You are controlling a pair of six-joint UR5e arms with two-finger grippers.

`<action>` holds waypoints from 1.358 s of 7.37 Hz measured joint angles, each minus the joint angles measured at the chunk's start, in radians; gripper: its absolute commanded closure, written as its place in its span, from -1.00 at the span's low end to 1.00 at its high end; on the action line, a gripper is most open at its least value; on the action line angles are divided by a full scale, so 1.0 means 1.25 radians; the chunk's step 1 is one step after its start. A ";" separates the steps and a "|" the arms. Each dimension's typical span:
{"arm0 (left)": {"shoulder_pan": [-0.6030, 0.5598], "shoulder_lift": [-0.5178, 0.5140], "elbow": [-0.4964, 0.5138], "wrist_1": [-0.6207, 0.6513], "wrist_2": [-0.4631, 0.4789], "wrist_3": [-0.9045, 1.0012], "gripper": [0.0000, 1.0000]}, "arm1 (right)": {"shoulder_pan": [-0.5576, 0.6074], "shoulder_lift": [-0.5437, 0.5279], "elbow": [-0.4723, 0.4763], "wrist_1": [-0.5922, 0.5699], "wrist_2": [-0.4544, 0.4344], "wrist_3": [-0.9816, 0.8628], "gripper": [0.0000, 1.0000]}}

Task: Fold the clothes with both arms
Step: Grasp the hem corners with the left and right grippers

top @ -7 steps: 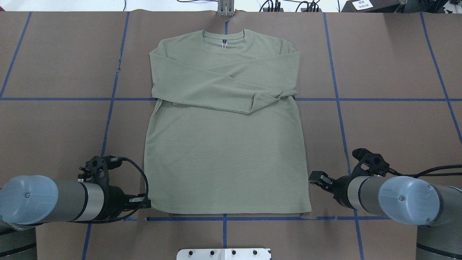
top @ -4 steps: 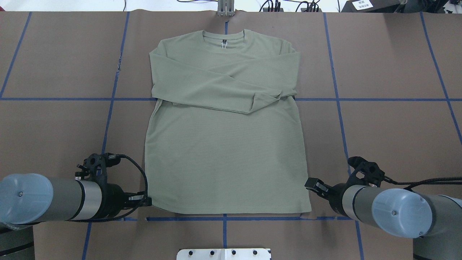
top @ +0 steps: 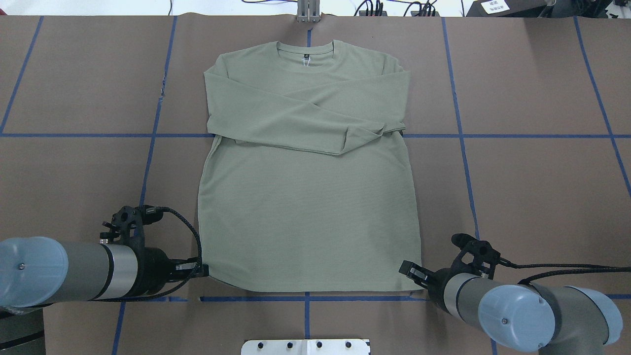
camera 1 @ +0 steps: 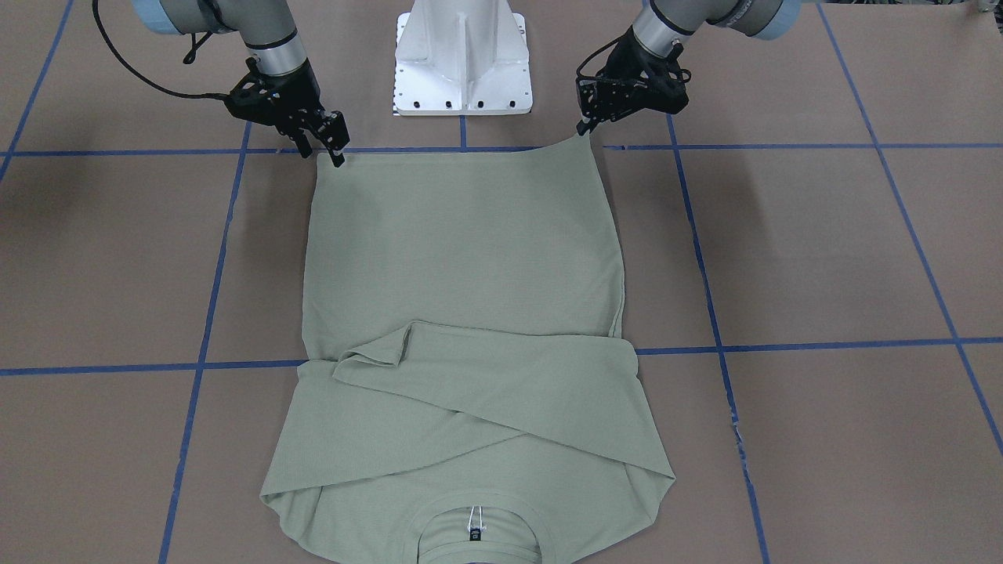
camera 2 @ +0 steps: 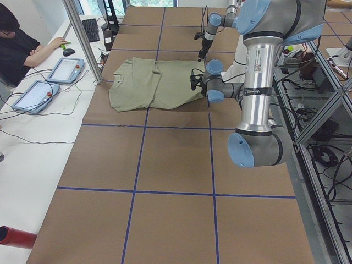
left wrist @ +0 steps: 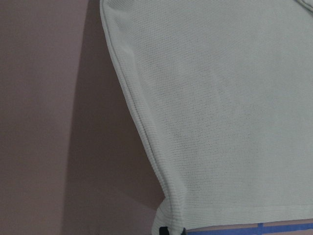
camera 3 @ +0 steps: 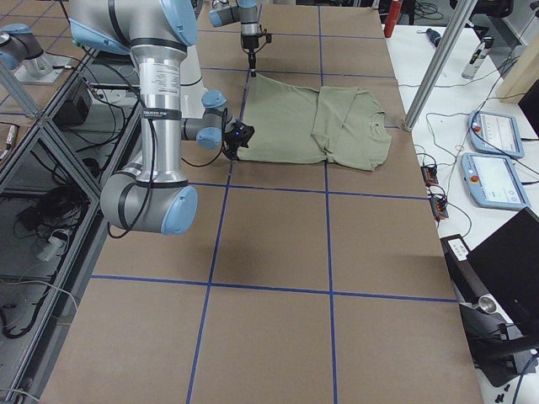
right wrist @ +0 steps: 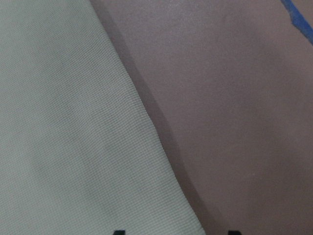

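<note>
1. From where I stand, the sage-green shirt [top: 305, 207] lies flat on the brown-covered table [top: 542, 187], near the middle of its width, inside the grid of blue tape lines [top: 532, 135].
2. Its collar [top: 304, 49] points away from the robot, and the hem runs along the tape line nearest the white base [camera 1: 462, 55].
3. Both sleeves [top: 305, 118] are folded across the chest, one overlapping the other.
4. The left gripper [top: 201, 270] is raised at the hem corner on its own side, pinched onto the fabric. The corner is bunched and drawn up a little toward it (plainest in the wrist view).
5. The right gripper [top: 408, 270] is at the opposite hem corner with its fingers spread. Its wrist camera shows two black tips apart, the shirt's side edge running between them.
6. A person [camera 2: 19, 47] sits at a white desk beyond the table, well apart from the shirt.
</note>
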 measured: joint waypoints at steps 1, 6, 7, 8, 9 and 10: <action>0.000 0.002 0.000 0.000 0.000 0.000 1.00 | -0.005 -0.001 -0.001 0.000 -0.004 0.000 -0.25; 0.000 0.006 -0.001 0.000 0.000 0.000 1.00 | -0.015 0.004 -0.001 -0.039 -0.009 0.000 0.08; 0.000 0.006 -0.001 0.000 0.000 0.000 1.00 | -0.016 0.005 -0.001 -0.040 -0.012 0.000 0.18; 0.000 0.007 -0.001 0.000 0.000 0.000 1.00 | -0.017 0.007 -0.001 -0.041 -0.016 0.000 0.61; 0.000 0.008 0.000 0.000 0.000 0.000 1.00 | -0.019 0.008 -0.001 -0.042 -0.020 0.000 0.85; 0.000 0.008 0.000 0.000 -0.001 0.000 1.00 | -0.022 0.009 -0.001 -0.044 -0.023 0.000 1.00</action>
